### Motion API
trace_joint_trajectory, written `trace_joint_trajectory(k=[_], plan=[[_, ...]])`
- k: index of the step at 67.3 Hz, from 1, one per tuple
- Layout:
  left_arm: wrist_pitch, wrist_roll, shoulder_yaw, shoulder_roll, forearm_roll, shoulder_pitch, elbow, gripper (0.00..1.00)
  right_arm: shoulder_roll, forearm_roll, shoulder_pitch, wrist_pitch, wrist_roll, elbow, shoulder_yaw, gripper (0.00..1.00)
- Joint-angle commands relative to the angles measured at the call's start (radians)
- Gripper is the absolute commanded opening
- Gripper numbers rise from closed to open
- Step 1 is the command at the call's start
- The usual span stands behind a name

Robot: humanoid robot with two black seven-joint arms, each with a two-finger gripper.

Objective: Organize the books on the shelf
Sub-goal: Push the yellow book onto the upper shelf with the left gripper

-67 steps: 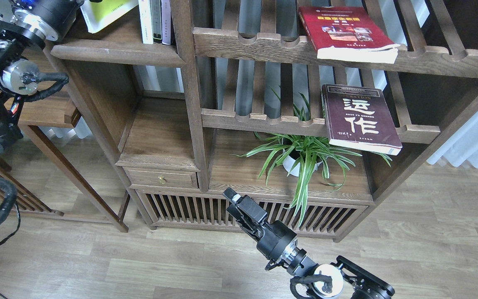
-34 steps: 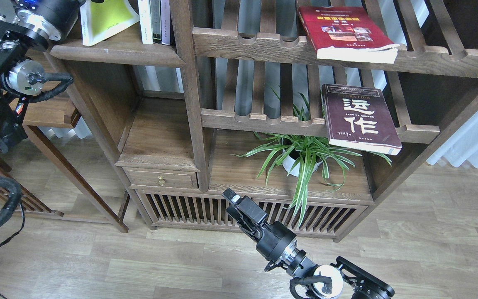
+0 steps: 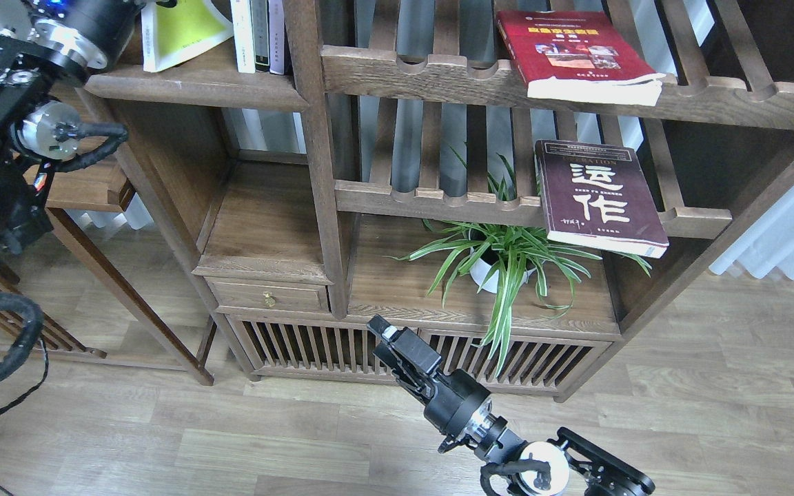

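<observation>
Several books sit spread across the bookcase while both arms reach toward it.

Left arm (image 3: 59,41) rises steeply to the plank shelf (image 3: 197,86), its jaws out of view at the tilted yellow-green book (image 3: 180,31) beside thin upright books (image 3: 258,34). Right gripper (image 3: 380,329) angles up-left low before the cabinet; I cannot tell whether its jaws are open or closed. Red book (image 3: 569,52) overhangs the upper slatted rack (image 3: 714,103), maroon book (image 3: 597,196) the lower rack, above a plant (image 3: 507,258).

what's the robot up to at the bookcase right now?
Sorting books. The left arm reaches the top-left plank shelf, where the yellow-green book leans beside upright thin books; its gripper is out of frame. The red book and maroon book lie on slatted racks. The right gripper hangs low, holding nothing.
</observation>
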Motion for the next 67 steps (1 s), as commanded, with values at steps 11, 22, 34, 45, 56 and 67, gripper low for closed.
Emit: trace_joint_trajectory(k=[11,22,34,45,56,67], plan=[[0.001,0.005,-0.003,-0.027,-0.001,-0.02,-0.071,0.55,0.0,0.0,-0.001,0.0,0.002,-0.002,0.004,0.98],[0.049,0.018,-0.014,-0.024,-0.001,-0.027,-0.152,0.59,0.0,0.0,-0.003,0.0,0.0,0.0,0.01,0.98],[0.077,0.022,-0.025,0.02,-0.007,-0.013,-0.244,0.62,0.0,0.001,-0.003,0.0,0.0,-0.002,0.012,0.98],[0.081,0.078,-0.029,0.102,-0.011,0.062,-0.377,0.62,0.0,0.001,-0.003,0.0,0.0,-0.002,0.012,0.98],[0.11,0.084,-0.049,0.186,-0.037,0.125,-0.477,0.62,0.0,0.0,-0.003,0.0,0.0,0.0,0.012,0.98],[0.118,0.084,-0.051,0.279,-0.093,0.149,-0.534,0.62,0.0,0.0,-0.004,0.0,0.0,-0.002,0.007,0.98]])
